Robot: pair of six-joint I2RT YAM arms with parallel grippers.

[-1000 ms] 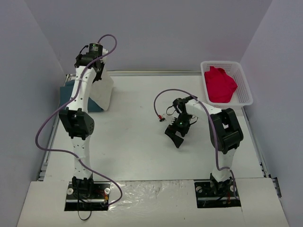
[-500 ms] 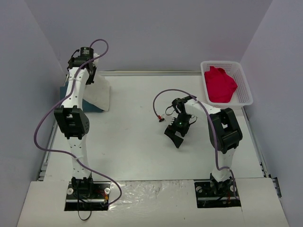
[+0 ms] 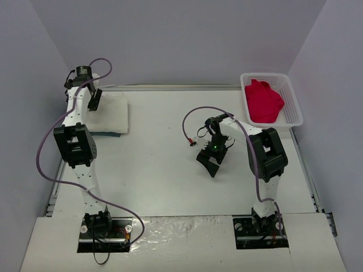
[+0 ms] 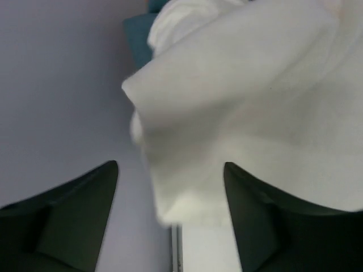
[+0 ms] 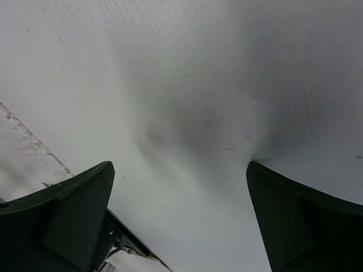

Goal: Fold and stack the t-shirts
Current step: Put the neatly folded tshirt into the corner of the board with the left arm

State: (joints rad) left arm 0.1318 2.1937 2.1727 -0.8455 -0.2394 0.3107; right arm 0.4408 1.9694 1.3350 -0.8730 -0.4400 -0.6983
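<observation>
The cream-white t-shirt lies folded at the table's back left, on top of the teal-blue t-shirt, of which only a thin front edge shows. My left gripper hovers over the white shirt's left edge with its jaws open. In the left wrist view the white cloth fills the middle and right of the frame beyond the gripper, a corner reaching between the spread fingers without being pinched; a teal corner peeks out above. The red t-shirt lies bunched in the basket. My right gripper is open over bare table.
A white lattice basket stands at the back right corner. Purple cables loop from both arms. Grey walls enclose the table on three sides, the left one close beside my left arm. The table's left rail shows under the cloth.
My left arm has swung left and down, laying the hanging white shirt flat on the teal one, and its jaws have opened and let go. The right arm has stayed put.
</observation>
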